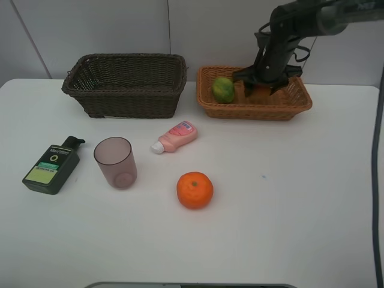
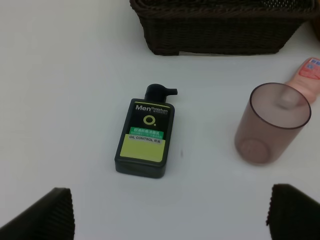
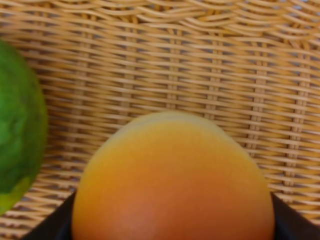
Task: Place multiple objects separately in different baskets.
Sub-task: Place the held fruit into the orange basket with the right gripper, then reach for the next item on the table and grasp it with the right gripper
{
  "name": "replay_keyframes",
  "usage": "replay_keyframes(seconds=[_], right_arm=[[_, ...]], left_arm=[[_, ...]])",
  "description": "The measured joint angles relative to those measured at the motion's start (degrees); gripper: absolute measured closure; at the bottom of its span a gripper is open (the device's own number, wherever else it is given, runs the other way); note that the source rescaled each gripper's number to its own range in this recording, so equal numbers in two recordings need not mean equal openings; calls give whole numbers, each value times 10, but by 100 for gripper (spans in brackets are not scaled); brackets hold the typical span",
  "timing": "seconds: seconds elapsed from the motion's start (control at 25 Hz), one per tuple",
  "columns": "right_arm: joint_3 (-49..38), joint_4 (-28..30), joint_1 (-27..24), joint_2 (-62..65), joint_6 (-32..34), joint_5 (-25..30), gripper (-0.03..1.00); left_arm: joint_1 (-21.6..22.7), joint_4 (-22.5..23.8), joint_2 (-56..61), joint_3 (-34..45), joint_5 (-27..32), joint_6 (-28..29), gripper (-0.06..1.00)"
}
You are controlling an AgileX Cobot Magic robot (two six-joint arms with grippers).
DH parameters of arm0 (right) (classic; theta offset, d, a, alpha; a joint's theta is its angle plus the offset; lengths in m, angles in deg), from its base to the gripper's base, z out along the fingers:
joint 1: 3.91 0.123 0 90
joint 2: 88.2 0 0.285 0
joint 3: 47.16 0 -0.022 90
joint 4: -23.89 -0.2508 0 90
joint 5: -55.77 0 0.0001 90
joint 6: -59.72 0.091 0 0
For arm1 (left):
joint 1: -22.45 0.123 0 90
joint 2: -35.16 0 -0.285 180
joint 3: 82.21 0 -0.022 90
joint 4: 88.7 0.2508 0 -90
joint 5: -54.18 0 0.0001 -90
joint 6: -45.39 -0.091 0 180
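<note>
My right gripper (image 1: 264, 80) is down inside the light tan basket (image 1: 258, 111), shut on the red-orange peach-like fruit (image 3: 172, 175), which sits low over the weave (image 3: 200, 65). A green round fruit (image 1: 223, 90) lies in the same basket beside it (image 3: 17, 125). My left gripper (image 2: 170, 212) hangs open above the table, short of the dark green pump bottle (image 2: 145, 137). That bottle (image 1: 53, 167), the mauve cup (image 1: 115, 162), the small pink bottle (image 1: 175, 137) and the orange (image 1: 194, 189) rest on the table. The dark brown basket (image 1: 129, 57) holds nothing that I can see.
The cup (image 2: 272, 125) stands upright beside the pump bottle, with the pink bottle (image 2: 306, 75) lying behind it. The dark basket's wall (image 2: 220, 30) is just beyond them. A white wall runs behind both baskets.
</note>
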State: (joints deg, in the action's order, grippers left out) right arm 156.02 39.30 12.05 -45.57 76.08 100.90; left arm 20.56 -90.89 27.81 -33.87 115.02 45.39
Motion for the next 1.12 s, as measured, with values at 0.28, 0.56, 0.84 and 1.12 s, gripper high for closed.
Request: replay_keyframes(seconds=[0.28,0.56,0.84,1.12], right_arm=[[0,1,0,-5,2,-9,6],[0,1,20,29,-8,56,-3],[-1,-62,78,76,-124,192,-3],[-21,-142,181,111,-211,217,-3]], left_arm=[[0,0,0,0,0,0,-5],[0,0,0,0,0,0,-5],[0,0,0,0,0,0,-5],[0,0,0,0,0,0,-5]])
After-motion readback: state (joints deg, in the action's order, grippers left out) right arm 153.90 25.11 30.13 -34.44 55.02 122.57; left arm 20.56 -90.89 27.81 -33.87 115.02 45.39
